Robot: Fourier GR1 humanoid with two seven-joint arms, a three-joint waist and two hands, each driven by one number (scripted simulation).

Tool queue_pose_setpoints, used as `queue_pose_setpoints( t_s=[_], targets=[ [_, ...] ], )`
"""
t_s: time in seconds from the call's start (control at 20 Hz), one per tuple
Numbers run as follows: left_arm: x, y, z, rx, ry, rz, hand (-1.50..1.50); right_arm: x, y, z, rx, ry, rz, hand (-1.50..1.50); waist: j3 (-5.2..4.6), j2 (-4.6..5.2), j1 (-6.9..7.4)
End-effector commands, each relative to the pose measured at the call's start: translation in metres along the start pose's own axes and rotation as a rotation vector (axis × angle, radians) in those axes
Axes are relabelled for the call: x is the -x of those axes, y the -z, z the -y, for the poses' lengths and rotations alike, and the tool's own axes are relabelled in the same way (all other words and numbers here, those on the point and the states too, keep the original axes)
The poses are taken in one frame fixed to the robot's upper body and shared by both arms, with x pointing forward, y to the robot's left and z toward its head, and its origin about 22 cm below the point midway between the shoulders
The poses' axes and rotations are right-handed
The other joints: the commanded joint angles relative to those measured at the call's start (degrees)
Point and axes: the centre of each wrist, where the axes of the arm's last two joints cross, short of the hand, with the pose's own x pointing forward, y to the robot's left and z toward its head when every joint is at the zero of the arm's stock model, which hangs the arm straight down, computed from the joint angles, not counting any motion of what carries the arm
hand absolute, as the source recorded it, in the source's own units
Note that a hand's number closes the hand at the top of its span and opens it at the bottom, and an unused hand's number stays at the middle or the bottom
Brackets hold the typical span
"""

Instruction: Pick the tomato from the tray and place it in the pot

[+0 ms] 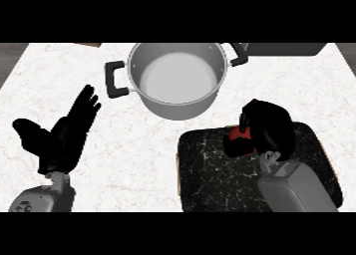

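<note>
Tomato point(238, 135) on tray point(210, 169), under curled right hand point(267, 130) | grasp apparently made, lift pending | pot point(177, 74) nearby, holds nothing yet | left hand point(63, 134) spread, resting at left

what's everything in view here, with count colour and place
pot: one, grey metal with black side handles, top centre of the counter, nothing inside
tray: one, black with white speckles, lower right
tomato: one, red, at the tray's upper edge, mostly hidden under the right hand
counter: one, white marbled, under everything
dark object: one, dark grey, top right edge, cut off
left hand: one, black, open, resting at left
right hand: one, black, curled round the tomato
</note>
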Motion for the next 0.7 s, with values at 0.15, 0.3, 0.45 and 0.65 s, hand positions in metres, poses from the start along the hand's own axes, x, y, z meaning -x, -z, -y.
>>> queue_pose_setpoints(
  t_s=[0.15,0.3,0.45,0.65],
  targets=[
    [-0.009,-0.007,0.006,0.007,-0.014,0.012,0.0,-0.017,-0.036,0.07,0.167,0.071,0.141,1.5,-0.01,-0.24,-0.19],
    [-0.007,-0.002,-0.008,0.012,0.006,0.005,0.0,-0.025,-0.052,0.103,0.294,0.111,0.209,1.5,-0.04,-0.26,-0.32],
    [0.002,-0.012,0.002,0.006,-0.022,0.007,0.0,-0.04,-0.051,0.135,0.352,0.107,0.329,1.5,-0.04,-0.18,0.47],
    [-0.006,0.001,0.001,0.009,0.002,0.002,0.0,-0.067,-0.065,0.15,0.392,0.214,0.414,1.5,-0.03,-0.03,0.27]
  ],
)
